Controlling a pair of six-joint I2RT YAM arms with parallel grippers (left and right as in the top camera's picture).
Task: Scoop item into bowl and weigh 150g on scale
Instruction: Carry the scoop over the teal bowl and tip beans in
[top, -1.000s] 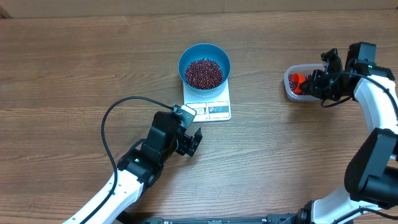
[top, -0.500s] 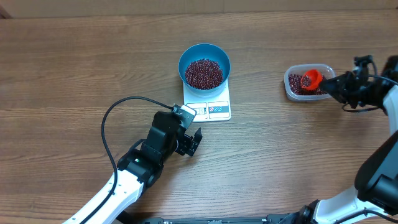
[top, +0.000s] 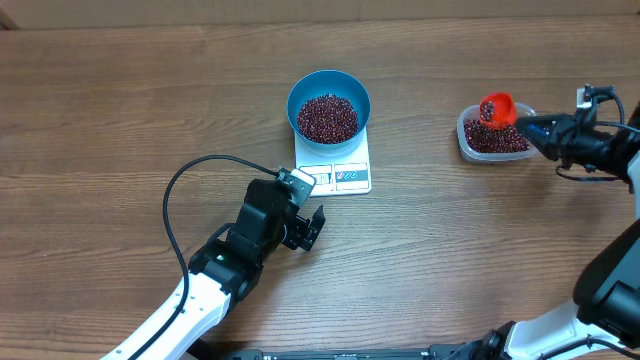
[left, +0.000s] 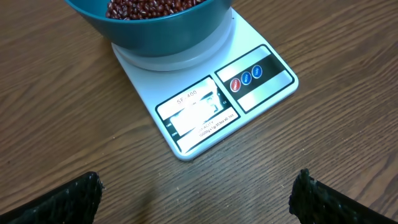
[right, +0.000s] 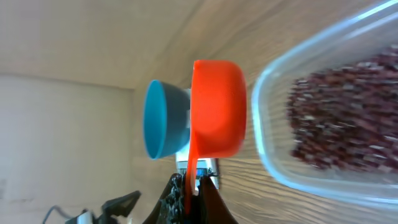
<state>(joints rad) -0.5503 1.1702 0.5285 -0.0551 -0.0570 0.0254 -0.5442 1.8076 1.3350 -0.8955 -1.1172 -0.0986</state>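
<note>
beans in bowl on scale, left pincer before scale, container well right, scoop above its far edge

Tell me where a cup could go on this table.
Bare wood lies between the scale and the clear container, and left of the bowl. Crowded: in front of the scale by the left end effector, and around the container, where the right end effector holds the orange scoop.
</note>
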